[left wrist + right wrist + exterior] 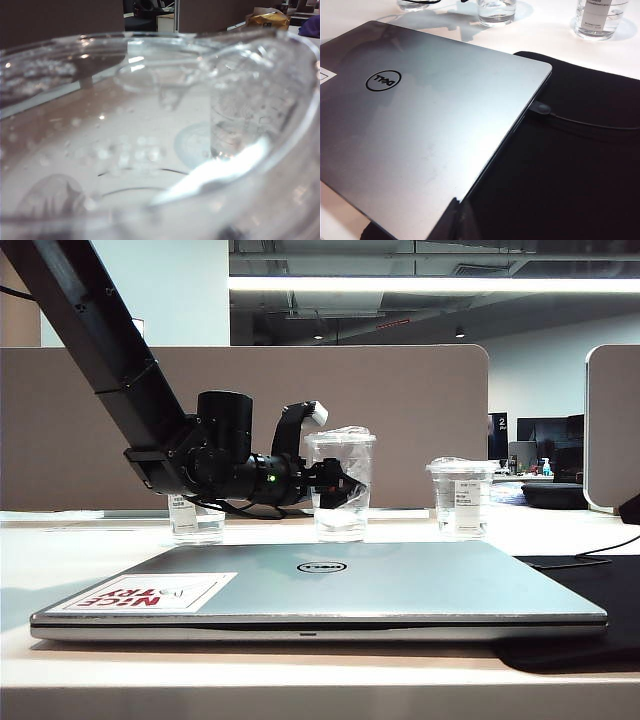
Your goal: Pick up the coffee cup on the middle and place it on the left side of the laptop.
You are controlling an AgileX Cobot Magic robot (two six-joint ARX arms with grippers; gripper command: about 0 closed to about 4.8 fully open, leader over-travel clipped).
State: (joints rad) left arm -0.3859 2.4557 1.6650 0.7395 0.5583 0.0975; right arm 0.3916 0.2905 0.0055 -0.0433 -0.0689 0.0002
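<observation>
Left of the left gripper [335,480], a shorter labelled cup [195,518] stands behind its arm. The gripper's jaws flank the coffee cup [342,485] (grip unclear) behind the laptop [330,585]. Right of it stands another labelled cup [461,496]. The right gripper is out of view.

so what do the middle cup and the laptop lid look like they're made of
The coffee cup, at the left gripper, looks like thin clear plastic: see-through, glossy, glinting. The laptop lid looks like brushed silver metal, matte with soft reflections, though painted plastic can't be ruled out.
</observation>
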